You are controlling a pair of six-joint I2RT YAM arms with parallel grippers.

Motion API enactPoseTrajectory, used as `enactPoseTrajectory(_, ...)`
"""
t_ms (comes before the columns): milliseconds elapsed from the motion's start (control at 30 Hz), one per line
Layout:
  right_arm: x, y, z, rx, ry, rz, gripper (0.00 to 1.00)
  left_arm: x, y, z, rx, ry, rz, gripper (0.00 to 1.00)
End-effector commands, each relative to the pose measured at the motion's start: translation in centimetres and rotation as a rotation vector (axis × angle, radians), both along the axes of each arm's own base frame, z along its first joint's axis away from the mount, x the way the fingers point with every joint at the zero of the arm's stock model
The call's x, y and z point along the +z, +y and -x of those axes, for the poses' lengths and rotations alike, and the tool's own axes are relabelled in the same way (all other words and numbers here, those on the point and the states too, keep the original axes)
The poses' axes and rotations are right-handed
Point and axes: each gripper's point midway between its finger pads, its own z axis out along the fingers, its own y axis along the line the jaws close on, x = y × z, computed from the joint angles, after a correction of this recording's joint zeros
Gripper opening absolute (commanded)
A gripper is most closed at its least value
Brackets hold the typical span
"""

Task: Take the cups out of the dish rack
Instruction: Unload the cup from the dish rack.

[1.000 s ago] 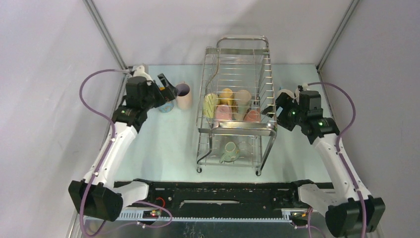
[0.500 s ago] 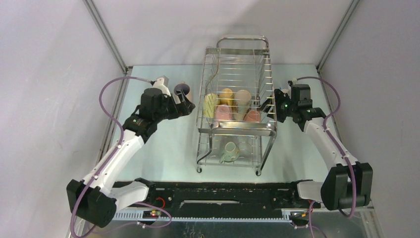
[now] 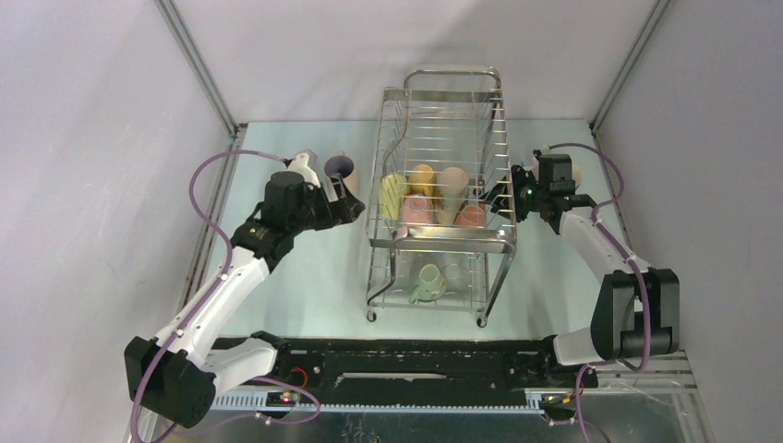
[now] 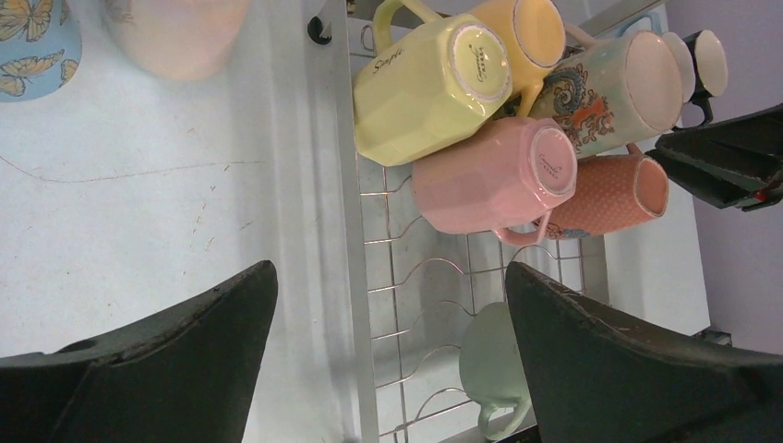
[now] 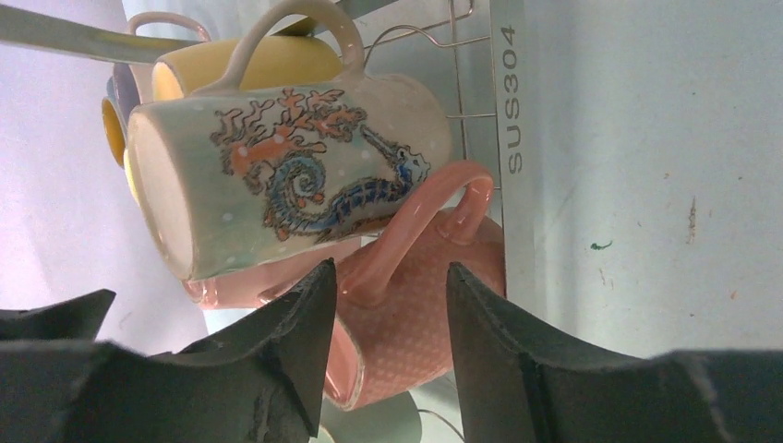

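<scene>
The chrome dish rack [image 3: 441, 242] stands mid-table. Its upper tier holds a yellow cup [image 3: 392, 194], an orange-yellow cup [image 3: 423, 175], a cream seahorse cup [image 3: 451, 189], a pink cup [image 3: 415, 210] and a coral cup [image 3: 472, 217]. A pale green cup [image 3: 427, 281] lies in the lower tier. My left gripper [image 3: 355, 210] is open and empty, just left of the rack; in its wrist view the gripper [image 4: 388, 277] looks over the rack's edge. My right gripper [image 3: 503, 198] is closing at the rack's right side. In its wrist view the gripper [image 5: 392, 277] straddles the coral cup's handle.
A pinkish cup [image 3: 343, 175] stands on the table left of the rack, and a blue butterfly cup [image 4: 32, 37] stands beside it. A black cup [image 4: 709, 60] and a pale one stand right of the rack. Grey walls enclose the table.
My left gripper has moved a little right and down, closer to the rack. My right gripper has moved in to the rack's right side, around the coral cup's handle.
</scene>
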Motion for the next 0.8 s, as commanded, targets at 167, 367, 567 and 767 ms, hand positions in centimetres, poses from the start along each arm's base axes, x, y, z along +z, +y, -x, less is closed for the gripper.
enactPoseTrajectory(167,0.5,0.5,-1.8,-0.071,0.012,-0.108,0.52,0.3,-0.3,0.6,-0.032,-0.034,0.004,1.00)
enactPoseTrajectory(367,0.2,0.5,-1.8,-0.119,0.049,-0.152,0.51,0.2,-0.4,0.5,-0.034,-0.029,0.006,1.00)
enactPoseTrajectory(567,0.1,0.2,-1.6,-0.168,0.056,-0.201,0.49,-0.1,-0.4,0.3,-0.031,-0.013,-0.001,1.00)
enactPoseTrajectory(767,-0.2,-0.2,-1.1,-0.208,0.038,-0.279,0.49,-0.6,0.2,0.1,-0.008,0.019,-0.043,1.00)
